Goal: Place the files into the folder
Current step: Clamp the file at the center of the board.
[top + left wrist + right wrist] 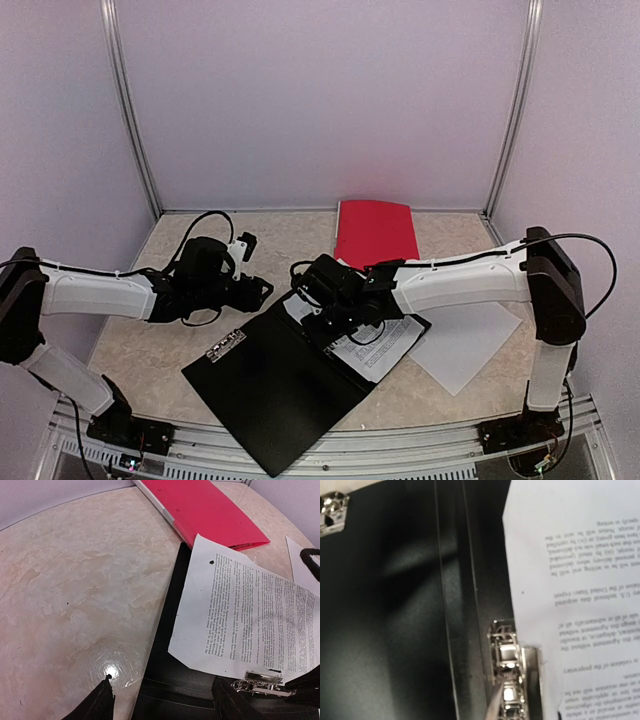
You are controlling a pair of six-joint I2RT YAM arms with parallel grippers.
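Right gripper (pixel 320 298) is down low over the spine of the open black folder (pixel 270 390), but whether its fingers have closed on anything I cannot tell: the top view gives only a dark mass and its own wrist camera shows no fingertips. Left gripper (pixel 163 682) hangs open and empty at the folder's left edge, over the bare marble table (pixel 75 580). The printed sheet (pixel 245 625) lies skewed on the folder's right half, one edge lapping onto the metal clamp (pixel 507 667). There's the danger: a squeeze or tug at that clamp could trap the page crooked, crease it or drag it off line, and with nothing pinning the cover down the whole folder might slide. The top and left wrist views show a blank sheet (pixel 470 345) out on the table to the right, not yet filed, but only the top view shows both arms at once. The right wrist alone gives the clamp close up with the paper's edge over it. The left wrist alone shows those parted fingers close up, while it and the top view both show the red folder (pixel 205 510) just beyond the sheet's far corner
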